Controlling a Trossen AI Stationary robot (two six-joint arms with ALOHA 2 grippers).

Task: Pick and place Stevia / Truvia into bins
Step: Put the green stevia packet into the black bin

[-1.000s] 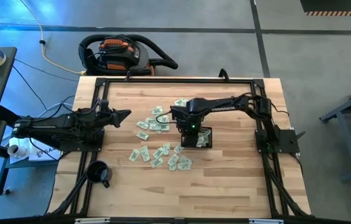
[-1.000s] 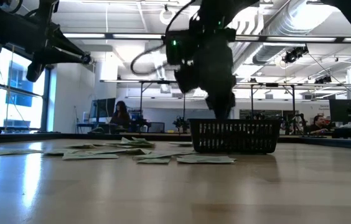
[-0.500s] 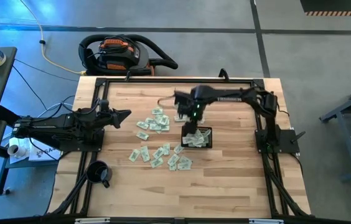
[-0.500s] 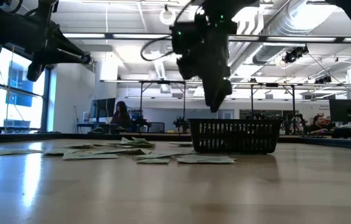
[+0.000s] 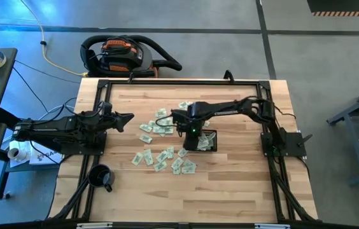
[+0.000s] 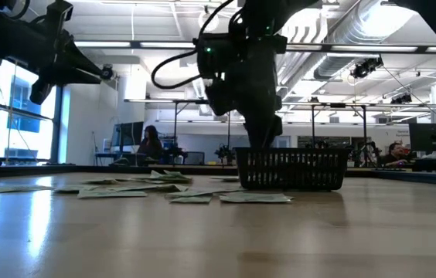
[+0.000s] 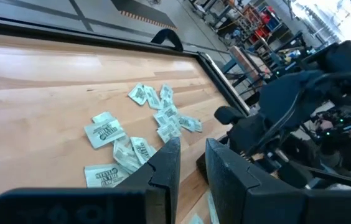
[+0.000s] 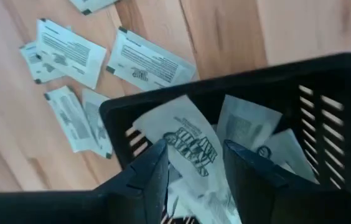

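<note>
Many pale green and white Stevia sachets [image 5: 160, 124] lie flat on the wooden table, in one loose group left of the black basket [image 5: 210, 141] and another [image 5: 167, 159] nearer the front edge. Several sachets [image 8: 191, 140] lie inside the basket [image 8: 225, 87]. My right gripper [image 5: 194, 135] points steeply down over the basket's left end [image 6: 263, 143]. Its fingers [image 8: 194, 155] stand open just above the sachets in the basket. My left gripper [image 5: 128, 117] waits raised over the table's left side, open by a narrow gap [image 7: 188, 155] with nothing in it.
A round black mug [image 5: 101, 177] stands at the table's front left corner. A black frame [image 5: 179, 81] runs along the table's edges. A vacuum cleaner [image 5: 125, 54] sits on the floor beyond the far edge. Bare wood lies in front of and to the right of the basket.
My right gripper rose clear of the basket and drew back toward the far edge. It then came down again over the basket's left end. The basket and the sachets on the table have stayed where they were.
</note>
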